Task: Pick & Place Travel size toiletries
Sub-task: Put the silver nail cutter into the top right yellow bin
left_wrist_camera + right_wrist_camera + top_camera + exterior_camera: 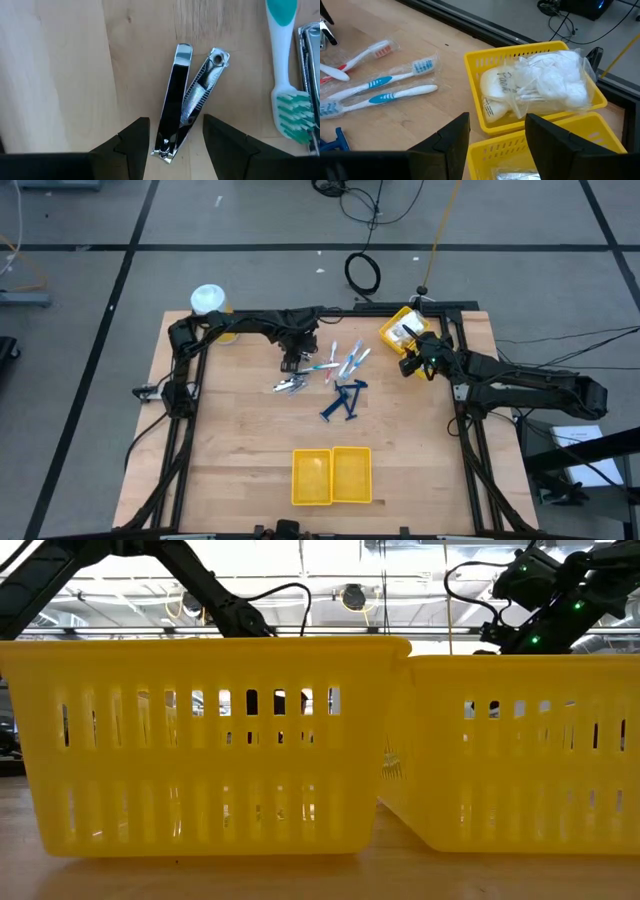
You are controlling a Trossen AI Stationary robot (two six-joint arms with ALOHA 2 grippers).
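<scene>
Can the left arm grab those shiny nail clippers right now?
Probably yes. The left gripper hangs right above the nail clippers with its jaws open on either side of them. Only bare table surrounds them, and the toothbrush lies off to one side.

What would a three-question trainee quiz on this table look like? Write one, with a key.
1. True or false: the left gripper has its fingers apart over a nail clipper.
2. What fills the yellow bin ahead of the right gripper?
A. razors
B. clear packets of white bits
C. nothing
3. Fill in: in the high view, the blue razors lie between the toothbrushes and the ____ bins near the table's front edge.

Key: 1 true; 2 B; 3 yellow.
</scene>
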